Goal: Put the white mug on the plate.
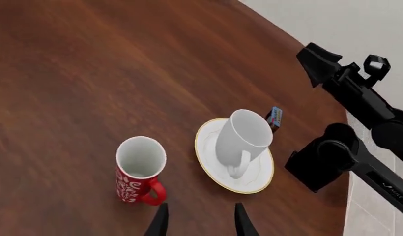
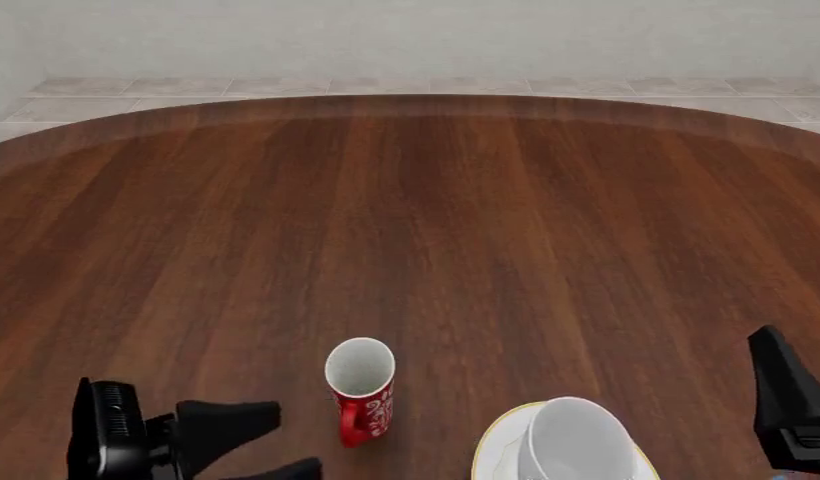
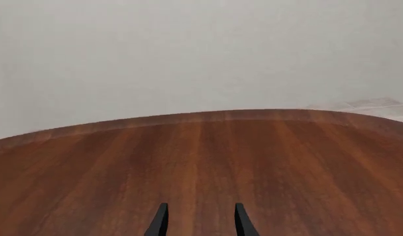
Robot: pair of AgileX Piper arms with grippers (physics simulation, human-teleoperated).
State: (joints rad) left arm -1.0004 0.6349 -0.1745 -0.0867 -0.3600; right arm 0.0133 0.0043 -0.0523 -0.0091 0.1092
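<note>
The white mug (image 1: 244,135) stands upside down on the plate (image 1: 259,173), its handle on the side facing the left wrist camera. Both also show at the near edge of the front view, the mug (image 2: 570,440) on the plate (image 2: 496,442). My left gripper (image 1: 198,221) is open and empty, short of the mug and plate; in the front view it (image 2: 293,437) is at the lower left. My right gripper (image 3: 198,221) is open and empty, pointing over bare table toward the wall; it (image 2: 781,385) sits to the right of the plate.
A red mug with a white pattern (image 1: 139,169) stands upright just left of the plate (image 2: 361,385). The right arm (image 1: 359,98) rises beside the plate near the table's edge. A small blue part (image 1: 275,117) shows just behind the white mug.
</note>
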